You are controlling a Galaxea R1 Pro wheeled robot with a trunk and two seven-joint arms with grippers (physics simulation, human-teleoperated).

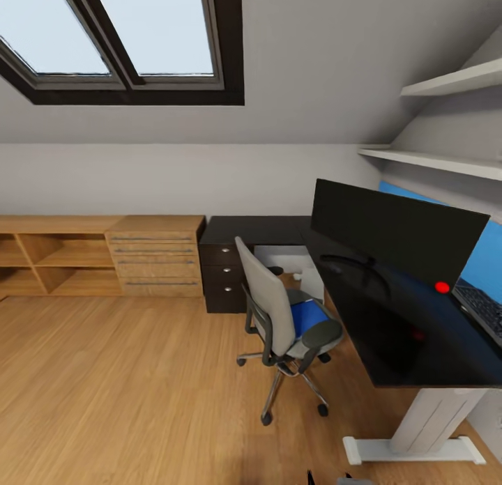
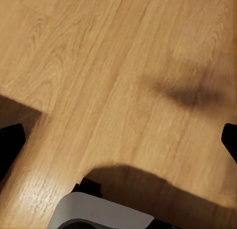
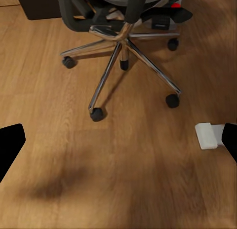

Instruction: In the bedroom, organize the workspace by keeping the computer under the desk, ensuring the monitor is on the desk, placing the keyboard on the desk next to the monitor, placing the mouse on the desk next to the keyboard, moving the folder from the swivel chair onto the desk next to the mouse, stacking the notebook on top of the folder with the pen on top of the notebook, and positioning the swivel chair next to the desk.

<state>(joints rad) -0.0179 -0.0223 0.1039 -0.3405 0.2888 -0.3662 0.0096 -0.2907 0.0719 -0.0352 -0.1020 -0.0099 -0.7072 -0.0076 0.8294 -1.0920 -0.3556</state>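
My left pincer (image 2: 118, 135): wide; its two dark fingertips (image 2: 10, 142) sit at opposite edges of the left wrist view with bare wooden floor (image 2: 98, 66) between them, holding nothing.
My right pincer (image 3: 118, 140): wide as well, fingertips (image 3: 10, 142) far apart over the floor, holding nothing.
Below my right pincer: the swivel chair's chrome star base (image 3: 121, 46) with its black castors on the floor; a white desk foot end (image 3: 206, 135) lies near one fingertip.
Swivel chair (image 1: 282, 318): stands on the floor just beside the desk's long front edge, its back turned toward the room.
Folder (image 1: 309, 316): bright blue, lying flat on the chair seat, partly hidden by the armrest.
Desk (image 1: 390, 332): glossy black top on a white leg (image 1: 432, 419), black drawers (image 1: 223, 276) at its far corner.
Monitor (image 1: 397, 231): upright on the desk, a red dot at its lower corner.
Keyboard (image 1: 482, 307): on the desk behind the monitor, at the desk's far side edge.
Wooden cabinets (image 1: 97, 255): against the wall, beside the drawers.
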